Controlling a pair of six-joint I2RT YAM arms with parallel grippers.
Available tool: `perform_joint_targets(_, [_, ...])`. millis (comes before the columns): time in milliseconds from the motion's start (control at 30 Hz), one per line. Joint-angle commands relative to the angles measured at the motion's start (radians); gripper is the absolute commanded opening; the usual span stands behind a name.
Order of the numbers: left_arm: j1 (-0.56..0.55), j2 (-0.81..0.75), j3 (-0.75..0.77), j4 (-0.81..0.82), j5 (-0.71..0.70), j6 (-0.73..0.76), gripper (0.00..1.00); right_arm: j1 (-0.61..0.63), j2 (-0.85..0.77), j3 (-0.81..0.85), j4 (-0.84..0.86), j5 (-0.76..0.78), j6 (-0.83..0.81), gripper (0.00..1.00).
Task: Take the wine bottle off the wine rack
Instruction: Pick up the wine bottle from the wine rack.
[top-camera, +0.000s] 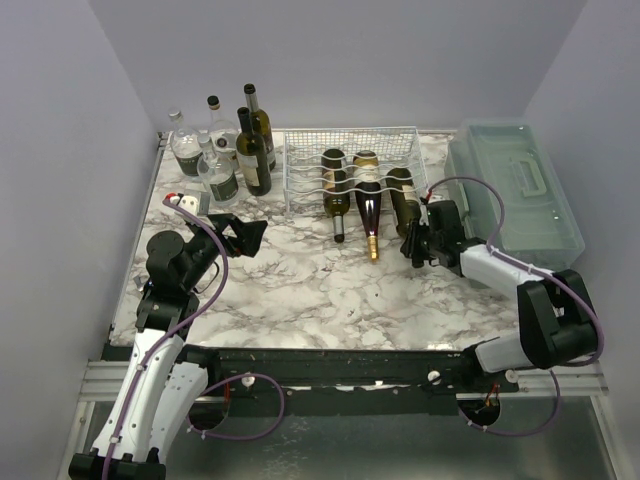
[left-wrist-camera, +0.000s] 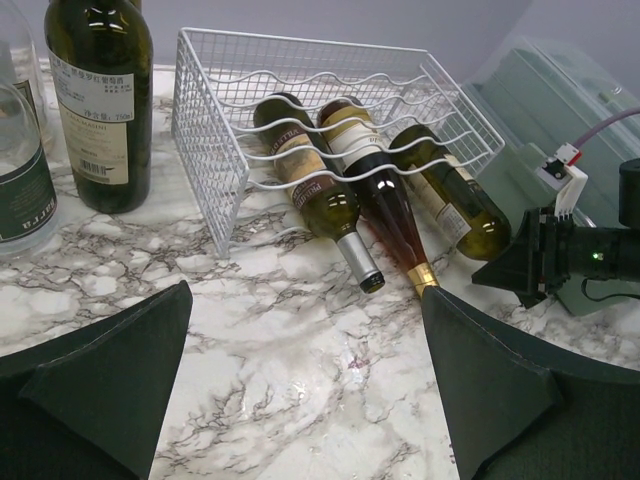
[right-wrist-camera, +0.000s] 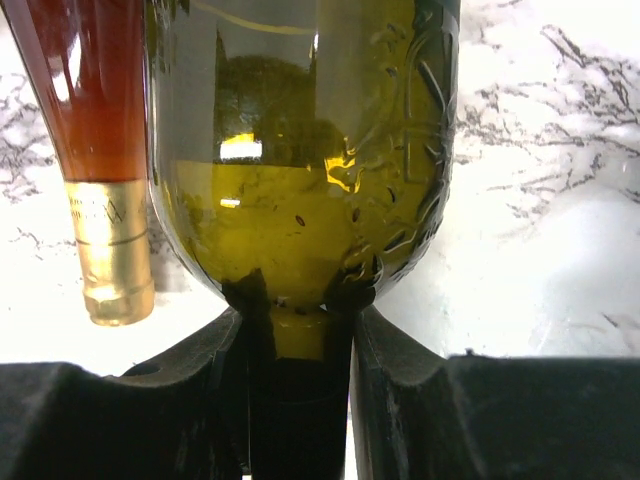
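Observation:
The white wire wine rack (top-camera: 300, 165) (left-wrist-camera: 215, 130) stands at the back middle of the marble table with three bottles lying in it, necks toward me. My right gripper (top-camera: 415, 243) (right-wrist-camera: 298, 320) is shut on the neck of the rightmost one, a green wine bottle (top-camera: 403, 195) (left-wrist-camera: 460, 200) (right-wrist-camera: 300, 150), whose body still lies in the rack's cradle. Beside it lies a reddish bottle with a gold cap (right-wrist-camera: 90, 90) (top-camera: 370, 210). My left gripper (top-camera: 245, 235) (left-wrist-camera: 305, 370) hangs open over bare marble left of the rack, holding nothing.
Several upright bottles (top-camera: 225, 145) (left-wrist-camera: 100, 100) stand at the back left, close to the rack. A translucent green-grey box with a handle (top-camera: 515, 185) lies along the right edge, behind my right arm. Walls close in on the table at the back and both sides.

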Motion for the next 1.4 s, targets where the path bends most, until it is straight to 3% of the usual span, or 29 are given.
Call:
perform_joint_targets(0, [-0.006,-0.007,-0.006,0.010,-0.013,0.015,0.99,-0.006,-0.096,-0.023,0.051,-0.027,-0.039,0.00])
perform_joint_targets(700, [-0.005,-0.010,-0.009,0.008,-0.025,0.027,0.99,-0.005,-0.383,-0.125,-0.074,-0.047,-0.131,0.00])
perform_joint_targets(1367, [-0.005,-0.013,-0.009,0.008,-0.021,0.036,0.99,-0.006,-0.411,-0.043,-0.159,-0.110,-0.176,0.00])
